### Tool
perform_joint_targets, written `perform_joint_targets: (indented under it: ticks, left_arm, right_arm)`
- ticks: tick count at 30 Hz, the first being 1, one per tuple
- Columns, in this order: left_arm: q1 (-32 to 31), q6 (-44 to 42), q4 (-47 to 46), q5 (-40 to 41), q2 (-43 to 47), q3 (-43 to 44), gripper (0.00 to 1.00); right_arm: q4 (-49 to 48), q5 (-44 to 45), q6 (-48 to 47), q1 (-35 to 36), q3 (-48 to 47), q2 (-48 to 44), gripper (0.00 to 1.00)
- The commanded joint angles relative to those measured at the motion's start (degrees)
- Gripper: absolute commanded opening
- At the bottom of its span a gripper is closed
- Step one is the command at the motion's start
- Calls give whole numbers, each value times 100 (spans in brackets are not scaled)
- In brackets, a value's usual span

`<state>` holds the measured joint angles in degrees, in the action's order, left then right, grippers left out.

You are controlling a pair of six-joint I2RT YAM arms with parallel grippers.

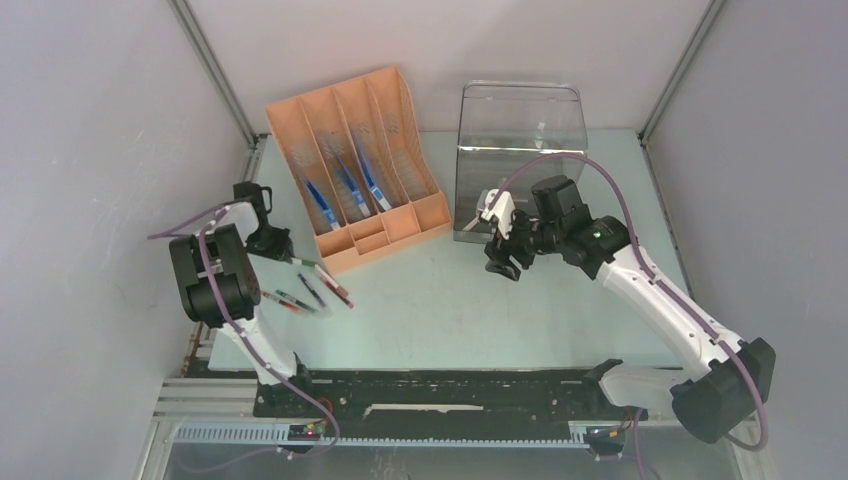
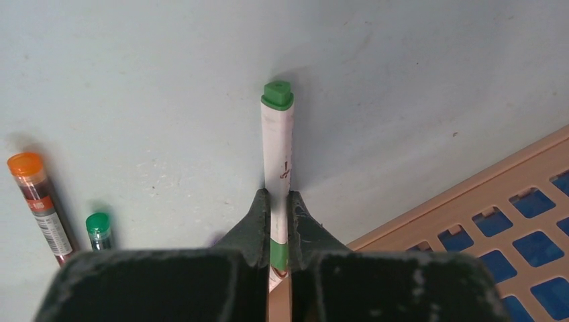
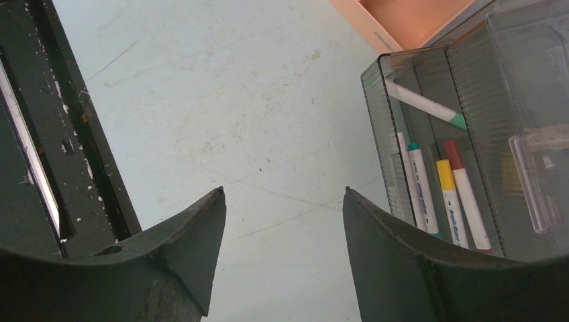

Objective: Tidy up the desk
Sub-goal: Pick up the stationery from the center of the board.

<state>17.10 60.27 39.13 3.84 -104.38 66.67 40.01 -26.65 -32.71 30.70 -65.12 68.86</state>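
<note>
desk (image 1: 450, 300): pale green top filling the middle of the scene, beneath both arms. left gripper (image 2: 278, 196): pinching a white marker (image 2: 277, 147) with a green cap, held near its tail end, beside the near left corner of the orange file rack (image 1: 355, 165). loose pens (image 1: 310, 295) lie on the desk close by. right gripper (image 3: 282, 194): spread, holding nothing, over bare desk just beside the clear box (image 3: 386, 134), which contains markers.
</note>
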Motion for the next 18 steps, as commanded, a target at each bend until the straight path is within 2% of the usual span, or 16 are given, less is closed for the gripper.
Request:
perform_joint_targets:
  ticks: [1, 8, 15, 18]
  left_arm:
    - [-122, -385, 127, 260, 212, -248, 0]
    - [-123, -823, -620, 338, 1253, -768, 0]
    - [-128, -1002, -971, 405, 2025, -1271, 0]
    - [-128, -1070, -1407, 122, 2462, -1703, 0]
  right_arm:
    - [-149, -69, -43, 62, 41, -215, 72]
    - [-134, -224, -25, 113, 38, -217, 72]
    - [-129, -322, -3, 131, 41, -183, 72]
    - [-108, -460, -24, 134, 38, -164, 72]
